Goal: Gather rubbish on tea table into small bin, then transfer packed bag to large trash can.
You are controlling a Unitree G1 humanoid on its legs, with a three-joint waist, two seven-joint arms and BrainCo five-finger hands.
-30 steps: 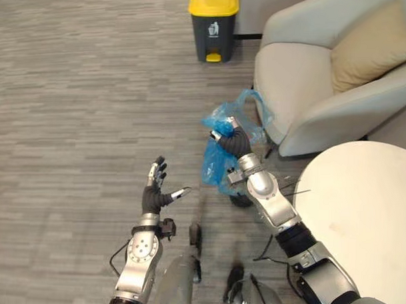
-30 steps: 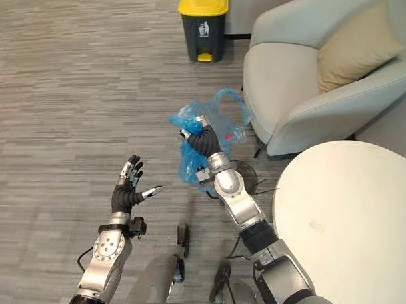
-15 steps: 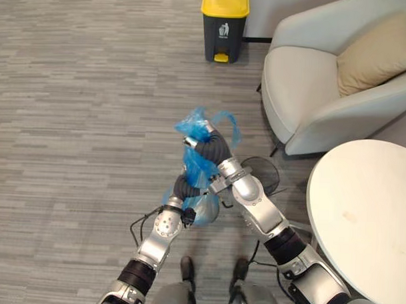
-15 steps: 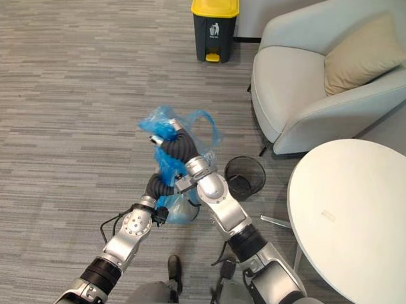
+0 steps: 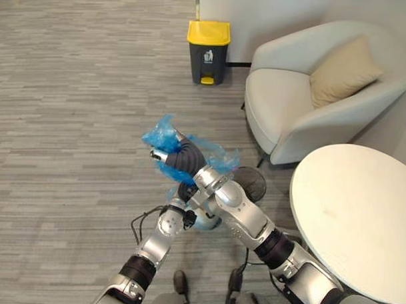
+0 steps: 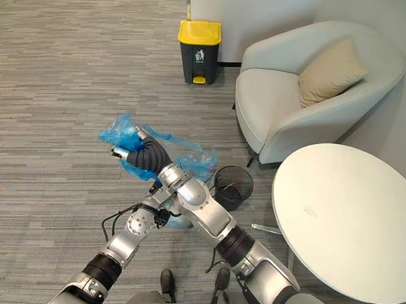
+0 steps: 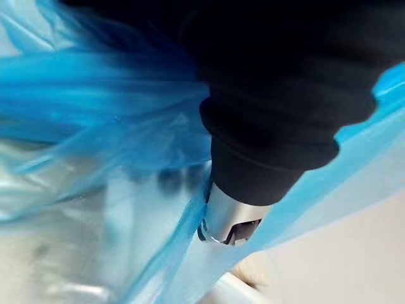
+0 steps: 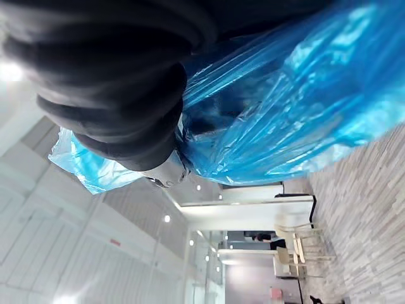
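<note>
Blue plastic bag (image 5: 219, 154) hangs from your right hand (image 5: 178, 159), fingers curled round its neck, near the small wire bin (image 5: 252, 184). Left hand (image 5: 183, 196) is under it, its grasp hidden. Grip firmly, passing the bag to the left hand.

floor (image 5: 72, 87): grey striped carpet | standing on it: yellow-lidded trash can (image 5: 208, 51); pale armchair (image 5: 291, 108); black mesh bin (image 6: 245, 187); round white table (image 5: 360, 224)

Head stereo pair: both eyes are looking steeply down, sharing floor (image 5: 71, 121), armchair (image 5: 292, 95), round table (image 5: 360, 224)
Wrist cameras: each is sitting very close against the blue bag (image 8: 285, 95)
</note>
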